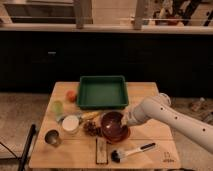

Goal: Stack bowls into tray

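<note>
A dark maroon-brown bowl [112, 123] sits inside a slightly wider orange-red bowl [120, 135] on the wooden table [150, 156], in front of the tray. The dark-green tray [102, 92] stands at the table's back middle and holds nothing. My gripper [123, 121] comes in from the right on the white arm [165, 116] and is at the right rim of the maroon bowl. The arm hides the bowls' right side.
An orange fruit [71, 95], a green cup [58, 106], a white bowl [70, 123] and a small metal cup [52, 137] stand at the left. A banana [90, 115], a brown cluster [92, 128], a wooden block [101, 149] and a brush [132, 150] lie near the front.
</note>
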Tool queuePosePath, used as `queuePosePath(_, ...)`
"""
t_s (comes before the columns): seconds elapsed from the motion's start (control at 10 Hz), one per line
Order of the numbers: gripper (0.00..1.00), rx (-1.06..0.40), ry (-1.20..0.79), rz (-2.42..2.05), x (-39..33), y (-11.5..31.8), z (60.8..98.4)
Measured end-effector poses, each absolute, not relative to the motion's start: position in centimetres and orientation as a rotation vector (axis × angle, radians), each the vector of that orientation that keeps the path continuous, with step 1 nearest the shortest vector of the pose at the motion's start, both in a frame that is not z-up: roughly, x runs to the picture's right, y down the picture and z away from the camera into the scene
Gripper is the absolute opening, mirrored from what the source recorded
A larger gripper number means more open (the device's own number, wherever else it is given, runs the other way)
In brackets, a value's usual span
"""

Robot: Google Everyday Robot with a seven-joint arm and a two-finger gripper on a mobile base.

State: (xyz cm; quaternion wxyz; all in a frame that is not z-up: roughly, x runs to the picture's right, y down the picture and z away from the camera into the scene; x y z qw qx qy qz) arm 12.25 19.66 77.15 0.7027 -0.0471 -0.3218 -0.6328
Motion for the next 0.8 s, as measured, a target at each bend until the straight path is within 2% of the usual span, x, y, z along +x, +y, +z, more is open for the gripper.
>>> queuePosePath(0.2, 0.74, -0.105, -0.723, -1.412, 12.36, 19.75, 77.12)
queuePosePath(0.3, 0.8, -0.106, -0.728, -1.415, 12.31, 19.86, 77.11)
queuePosePath(0.8, 0.8, -0.119, -0.749, -1.45, 11.43, 20.5, 77.39)
